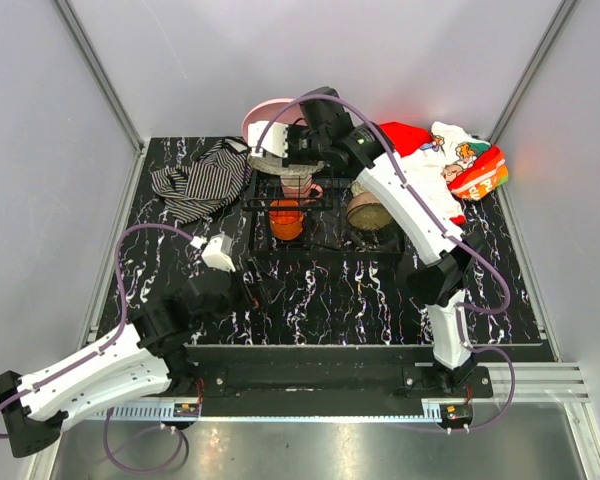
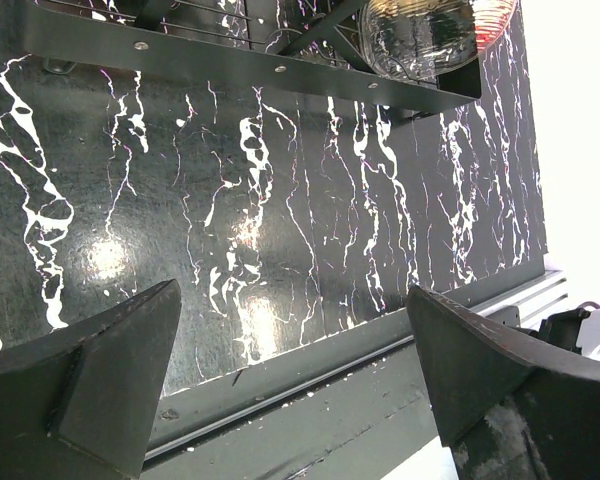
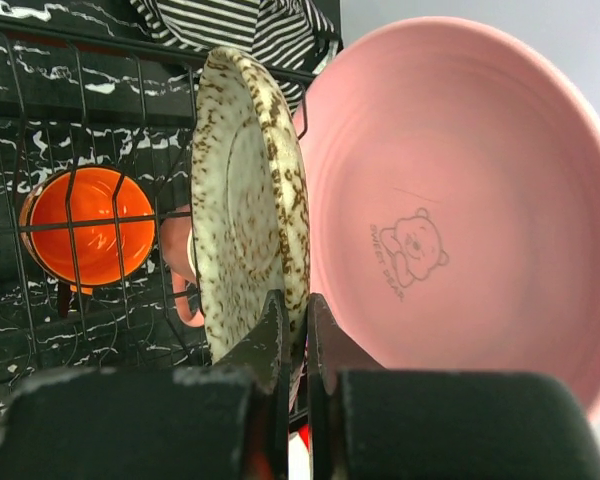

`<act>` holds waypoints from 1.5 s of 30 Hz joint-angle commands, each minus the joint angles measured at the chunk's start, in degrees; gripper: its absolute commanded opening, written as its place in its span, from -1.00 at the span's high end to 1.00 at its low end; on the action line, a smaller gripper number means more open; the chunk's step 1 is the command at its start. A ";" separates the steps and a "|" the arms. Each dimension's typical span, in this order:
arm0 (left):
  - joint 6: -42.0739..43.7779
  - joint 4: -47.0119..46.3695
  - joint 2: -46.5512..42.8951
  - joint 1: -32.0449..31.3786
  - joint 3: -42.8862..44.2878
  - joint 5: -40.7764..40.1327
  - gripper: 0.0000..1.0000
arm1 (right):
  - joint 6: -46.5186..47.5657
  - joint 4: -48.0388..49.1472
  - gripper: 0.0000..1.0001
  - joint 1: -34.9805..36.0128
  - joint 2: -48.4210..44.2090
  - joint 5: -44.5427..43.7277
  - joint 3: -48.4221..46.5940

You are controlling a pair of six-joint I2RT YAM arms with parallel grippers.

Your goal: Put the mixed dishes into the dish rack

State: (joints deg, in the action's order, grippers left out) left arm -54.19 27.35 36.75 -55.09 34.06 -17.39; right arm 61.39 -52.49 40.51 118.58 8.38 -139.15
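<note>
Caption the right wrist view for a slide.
Right gripper grips the speckled plate by its rim, upright beside the pink plate; the orange cup sits in the dish rack.

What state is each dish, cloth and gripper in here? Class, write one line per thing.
Tan-gold speckled round plate: upright on edge, rim pinched by the right gripper.
Pink round plate: standing on edge beside it.
Small orange cup: empty, inside the black wire dish rack.
Brownish bowl: sitting in the rack.
Striped black-white cloth: crumpled on the table.
Red-white printed cloth: crumpled.
Left gripper: open, empty.
Right gripper: shut on the plate.
</note>
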 commanded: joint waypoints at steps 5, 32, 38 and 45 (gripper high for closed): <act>1.02 -1.60 -0.98 0.60 1.27 -0.46 -0.98 | 1.90 5.20 1.00 1.41 3.23 -8.12 0.46; -0.30 -0.29 -4.32 1.13 0.30 0.25 -0.98 | -11.63 24.62 -0.43 1.50 -8.89 -1.71 13.11; -0.65 0.51 -5.55 1.13 0.48 0.34 -0.98 | -16.90 29.55 -0.57 1.50 -14.86 2.76 18.30; 0.23 2.17 -2.75 1.21 2.93 -0.36 -0.98 | -36.54 47.93 -0.96 1.50 -31.02 6.56 45.88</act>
State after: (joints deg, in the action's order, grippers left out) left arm -54.63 28.88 31.83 -54.11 34.04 -17.21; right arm 40.40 -21.19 42.00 97.89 11.73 -110.26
